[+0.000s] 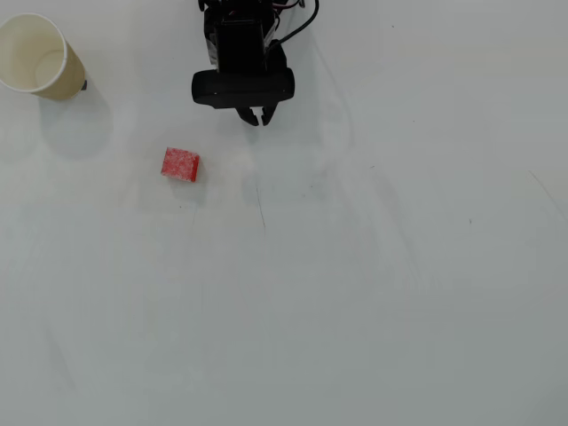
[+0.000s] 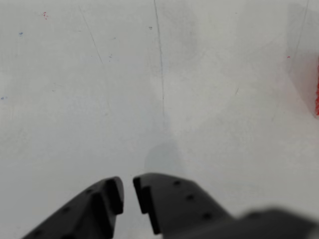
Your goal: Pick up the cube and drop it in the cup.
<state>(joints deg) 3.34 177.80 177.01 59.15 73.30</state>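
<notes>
The cube (image 1: 180, 164), a small red block with whitish speckled faces, lies on the white table left of centre in the overhead view. In the wrist view only a red sliver of the cube (image 2: 316, 94) shows at the right edge. The cup (image 1: 37, 56), cream paper with a white inside, stands at the top left corner. My black gripper (image 1: 255, 116) hangs at the top centre, to the right of and above the cube in the picture, well apart from it. In the wrist view the gripper (image 2: 128, 191) has its fingertips nearly touching with nothing between them.
The white table (image 1: 355, 284) bears faint scratches and a thin dark line below the gripper. The arm's black body and cables (image 1: 244, 35) fill the top centre edge of the overhead view.
</notes>
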